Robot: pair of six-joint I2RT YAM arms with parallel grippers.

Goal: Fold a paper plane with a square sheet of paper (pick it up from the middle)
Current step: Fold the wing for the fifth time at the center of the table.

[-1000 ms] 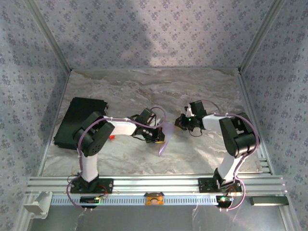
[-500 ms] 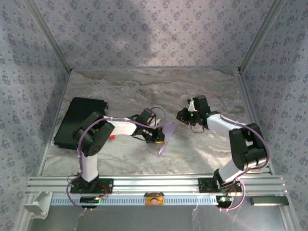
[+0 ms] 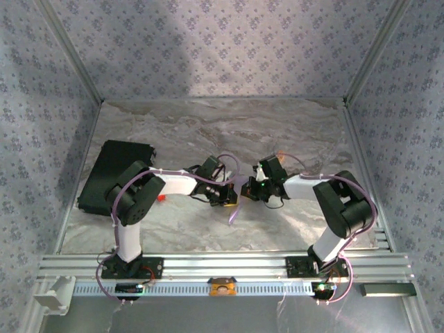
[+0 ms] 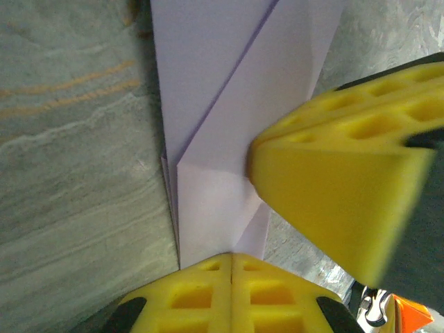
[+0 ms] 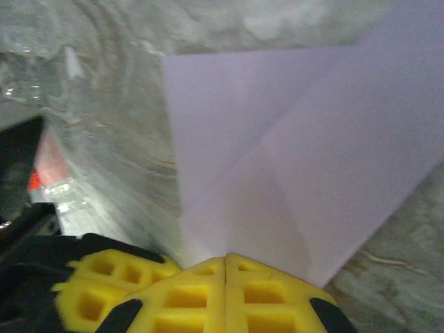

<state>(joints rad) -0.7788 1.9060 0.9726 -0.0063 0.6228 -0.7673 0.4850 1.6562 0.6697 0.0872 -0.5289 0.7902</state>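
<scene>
The pale lavender sheet of paper (image 3: 234, 208) is folded into a narrow pointed shape with diagonal creases and lies on the table's middle. My left gripper (image 3: 228, 195) is shut on one edge of it; in the left wrist view the paper (image 4: 215, 139) rises from the closed left gripper (image 4: 231, 255). My right gripper (image 3: 249, 191) is shut on the paper's opposite side, and its yellow fingers (image 4: 333, 201) press the sheet from the right. In the right wrist view the paper (image 5: 291, 139) fans out of the closed right gripper (image 5: 225, 258), with the left gripper's fingers (image 5: 104, 281) at lower left.
A black rectangular pad (image 3: 114, 173) lies at the left of the marble table. A small red object (image 3: 161, 198) sits beside the left arm. The aluminium rail (image 3: 222, 267) runs along the near edge, and patterned walls close in the other sides.
My right gripper has moved a little left and towards the near edge beside the paper and stayed shut. The left gripper has stayed in place, holding the paper.
</scene>
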